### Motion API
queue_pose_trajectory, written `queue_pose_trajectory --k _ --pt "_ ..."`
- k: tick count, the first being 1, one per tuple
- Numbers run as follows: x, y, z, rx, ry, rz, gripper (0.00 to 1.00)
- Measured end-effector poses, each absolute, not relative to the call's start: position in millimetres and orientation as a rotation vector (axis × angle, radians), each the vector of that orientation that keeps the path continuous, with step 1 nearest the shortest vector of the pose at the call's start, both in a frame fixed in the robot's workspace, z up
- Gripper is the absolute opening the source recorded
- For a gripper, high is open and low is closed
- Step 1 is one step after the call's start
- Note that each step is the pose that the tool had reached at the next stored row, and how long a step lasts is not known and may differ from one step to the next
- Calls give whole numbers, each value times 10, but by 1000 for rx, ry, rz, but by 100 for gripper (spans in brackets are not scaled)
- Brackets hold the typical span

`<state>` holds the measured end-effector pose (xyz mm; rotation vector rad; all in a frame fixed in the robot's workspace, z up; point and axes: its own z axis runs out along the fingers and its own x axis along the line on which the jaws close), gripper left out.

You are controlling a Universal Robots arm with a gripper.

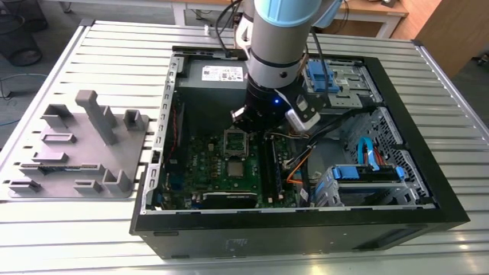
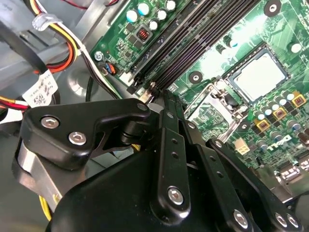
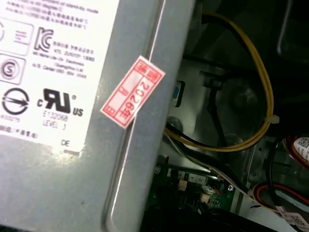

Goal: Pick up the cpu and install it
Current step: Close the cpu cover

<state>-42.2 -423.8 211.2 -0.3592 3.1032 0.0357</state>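
Hand (image 2: 170, 99) closed, apart from cpu (image 2: 260, 75)

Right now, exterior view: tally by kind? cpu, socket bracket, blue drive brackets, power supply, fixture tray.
cpu: 1
socket bracket: 1
blue drive brackets: 2
power supply: 1
grey fixture tray: 1
Total: 6

Ribbed aluminium table (image 1: 68, 252); grey floor (image 1: 19, 91); black wire bin (image 1: 19, 34); pale wooden desk (image 1: 367, 10) behind.
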Motion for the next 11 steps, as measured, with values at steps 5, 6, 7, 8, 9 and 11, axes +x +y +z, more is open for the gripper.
queue_pose_trajectory --k 5,6,7,8,9,11 --pt "-422 -4230 2104 -438 3094 36 11" --pt "-422 -4229 2102 -453 3092 36 11" --pt "-422 -4227 2100 -468 3090 36 11" --pt "-422 -4226 2099 -482 3088 36 11" --pt "-422 -4224 2098 -492 3086 37 11" --pt "-423 -4211 2098 -493 3086 37 11"
